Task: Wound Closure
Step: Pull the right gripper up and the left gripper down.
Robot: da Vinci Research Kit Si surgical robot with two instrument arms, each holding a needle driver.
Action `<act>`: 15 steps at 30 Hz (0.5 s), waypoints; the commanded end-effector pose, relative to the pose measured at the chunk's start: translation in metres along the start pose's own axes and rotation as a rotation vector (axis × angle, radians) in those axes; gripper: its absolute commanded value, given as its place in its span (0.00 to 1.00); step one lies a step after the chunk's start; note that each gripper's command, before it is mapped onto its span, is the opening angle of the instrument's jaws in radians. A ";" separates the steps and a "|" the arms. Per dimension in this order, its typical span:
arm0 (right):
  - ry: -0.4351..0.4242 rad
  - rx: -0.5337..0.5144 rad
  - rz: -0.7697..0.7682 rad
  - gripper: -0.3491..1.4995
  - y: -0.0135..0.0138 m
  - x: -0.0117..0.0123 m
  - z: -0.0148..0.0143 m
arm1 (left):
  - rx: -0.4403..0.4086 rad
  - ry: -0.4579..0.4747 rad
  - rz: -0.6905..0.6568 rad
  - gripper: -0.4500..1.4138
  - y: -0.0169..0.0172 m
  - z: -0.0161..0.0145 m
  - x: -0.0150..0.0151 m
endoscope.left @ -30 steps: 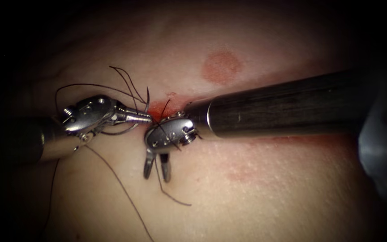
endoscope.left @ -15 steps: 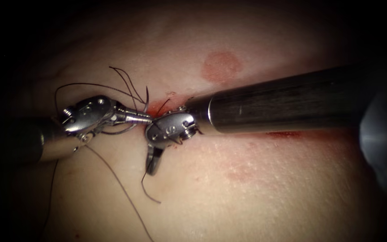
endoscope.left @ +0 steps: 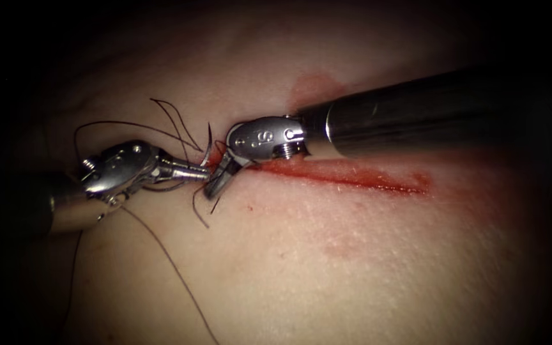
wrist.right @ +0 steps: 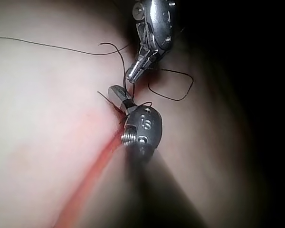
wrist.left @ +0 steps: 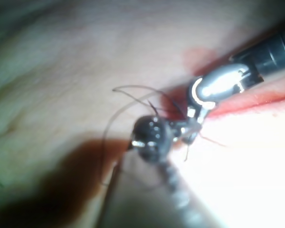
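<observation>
Both claws, left (endoscope.left: 200,171) and right (endoscope.left: 217,184), pinch thread (endoscope.left: 196,207) at the cut's (endoscope.left: 346,177) left end; tugging could snap it.

Dark shafts (endoscope.left: 416,112), steel wrist (endoscope.left: 264,137) w/ screws.

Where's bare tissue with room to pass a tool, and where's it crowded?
Free: the tissue below the cut, right of the trailing thread. Crowded: the cut's left end, where the left tool and right tool meet, each shut on thread. The needle is by the left tool's tip.
</observation>
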 end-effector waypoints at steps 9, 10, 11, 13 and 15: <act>0.032 -0.048 0.064 0.00 0.0000 -0.0011 -0.0007 | 0.009 0.000 -0.008 0.05 0.0000 0.0002 -0.0009; 0.032 -0.047 0.066 0.00 -0.0001 -0.0012 -0.0007 | 0.009 0.000 -0.008 0.05 0.0000 0.0002 -0.0010; 0.031 -0.047 0.066 0.00 -0.0002 -0.0013 -0.0008 | 0.009 -0.001 -0.007 0.05 0.0001 0.0002 -0.0011; 0.032 -0.047 0.067 0.00 -0.0004 -0.0016 -0.0012 | 0.026 -0.001 -0.009 0.05 0.0007 0.0002 -0.0015; 0.033 -0.051 0.072 0.00 -0.0003 -0.0017 -0.0016 | 0.048 -0.010 -0.009 0.05 0.0012 0.0004 -0.0017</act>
